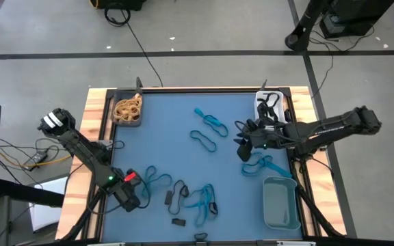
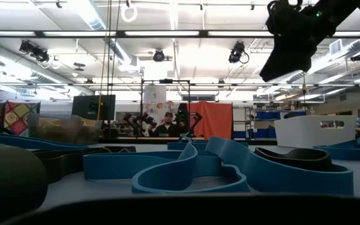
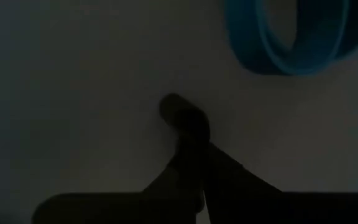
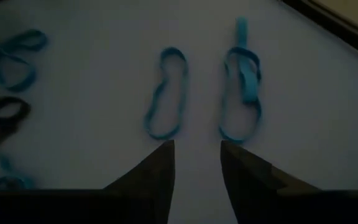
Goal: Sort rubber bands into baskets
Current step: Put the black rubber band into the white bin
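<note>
Overhead camera looks straight down; low one sits level on the mat [image 1: 183, 137]; wrist cameras hover close above it

The high view is evenly lit and fairly sharp, with only soft shadows on the blue mat-covered surface [image 1: 183, 116]; the low view looks into bright ceiling strip lights [image 2: 167, 32] that glare white, leaving the dark arm [image 2: 299, 34] a silhouette but the nearest wide blue rubber bands [image 2: 230, 172] fairly sharp; both wrist views are very dim, the thin blue rubber loops [image 4: 166, 93] showing against grey, the dark fingers [image 4: 148, 177] nearly black.
</note>
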